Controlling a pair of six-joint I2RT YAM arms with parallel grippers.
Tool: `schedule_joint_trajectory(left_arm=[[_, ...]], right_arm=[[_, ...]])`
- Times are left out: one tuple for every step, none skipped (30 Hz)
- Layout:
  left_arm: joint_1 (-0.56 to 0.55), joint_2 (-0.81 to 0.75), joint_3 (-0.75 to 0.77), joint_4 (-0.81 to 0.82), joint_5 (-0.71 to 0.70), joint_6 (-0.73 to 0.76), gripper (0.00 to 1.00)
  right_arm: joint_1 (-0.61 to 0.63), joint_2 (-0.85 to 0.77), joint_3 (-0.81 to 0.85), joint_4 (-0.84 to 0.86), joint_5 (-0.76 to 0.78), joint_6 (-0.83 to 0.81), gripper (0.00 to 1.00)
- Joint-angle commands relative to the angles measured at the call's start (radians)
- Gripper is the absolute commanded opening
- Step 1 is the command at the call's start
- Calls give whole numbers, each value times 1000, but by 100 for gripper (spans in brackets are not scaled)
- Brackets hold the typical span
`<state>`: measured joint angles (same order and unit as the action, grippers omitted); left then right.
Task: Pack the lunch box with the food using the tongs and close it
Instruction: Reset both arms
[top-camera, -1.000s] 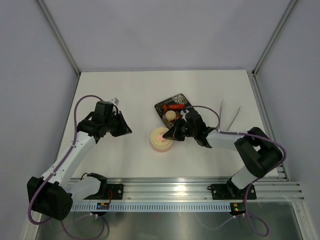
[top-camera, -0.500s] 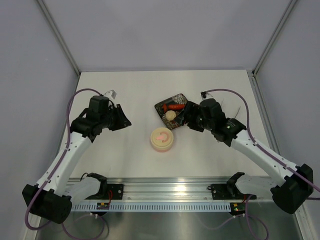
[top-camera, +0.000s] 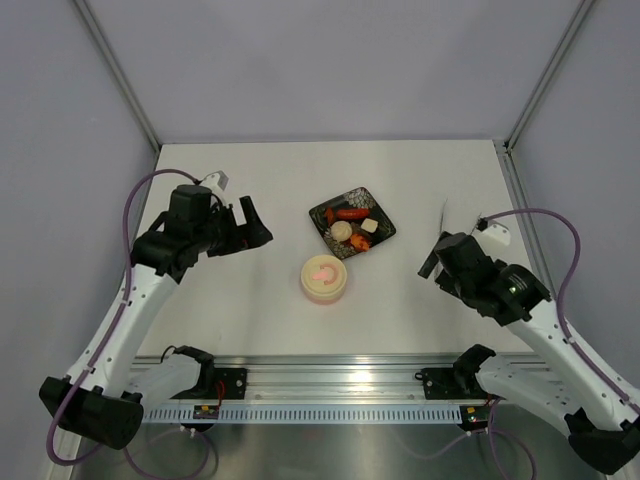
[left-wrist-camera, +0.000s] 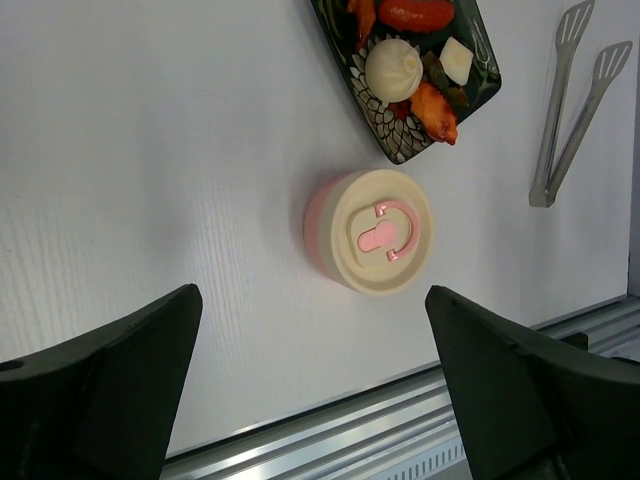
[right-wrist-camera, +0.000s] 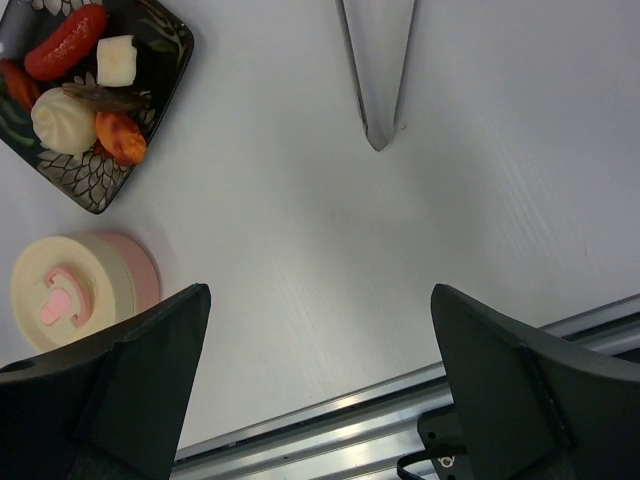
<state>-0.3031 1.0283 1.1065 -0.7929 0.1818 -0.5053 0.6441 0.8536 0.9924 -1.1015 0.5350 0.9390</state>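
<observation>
The lunch box (top-camera: 324, 279) stands on the white table with its cream lid (left-wrist-camera: 382, 231) on, pink mark up. Just behind it, the black tray (top-camera: 377, 207) holds the food: a red sausage (right-wrist-camera: 65, 42), a pale bun (right-wrist-camera: 62, 122), a pale cube (right-wrist-camera: 115, 60) and an orange piece (right-wrist-camera: 120, 138). The tongs (left-wrist-camera: 560, 130) lie flat to the right of the tray, and their joined end (right-wrist-camera: 378, 130) points toward the near edge. My left gripper (top-camera: 255, 225) hovers open to the left of the tray, holding nothing. My right gripper (top-camera: 431, 260) hovers open to the right of the lunch box, near the tongs.
Grey walls enclose the table on three sides. The aluminium rail (top-camera: 380, 385) carrying both arm bases runs along the near edge. Purple cables loop off both arms.
Both grippers went from shut to wide open. The right arm pulled back from the lunch box to the right. The left gripper rose slightly.
</observation>
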Motion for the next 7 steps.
schedule_joint_trajectory(left_arm=[[4, -7, 58, -2, -15, 5, 99], [5, -2, 68, -5, -18, 1, 99], [4, 1, 73, -14, -25, -2, 99], [4, 1, 78, -15, -30, -6, 99], [5, 3, 82, -19, -30, -6, 99], [4, 9, 85, -23, -34, -9, 99], [4, 10, 90, -26, -36, -12, 99]], right_arm=[[-1, -85, -6, -90, 97, 72, 100], [-1, -91, -5, -107, 120, 87, 100], [-1, -97, -1, -121, 126, 110, 99], [-1, -100, 0, -126, 125, 112, 100], [-1, -96, 3, -130, 126, 115, 99], [-1, -78, 5, -144, 131, 122, 99], [-1, -64, 14, -147, 134, 124, 99]])
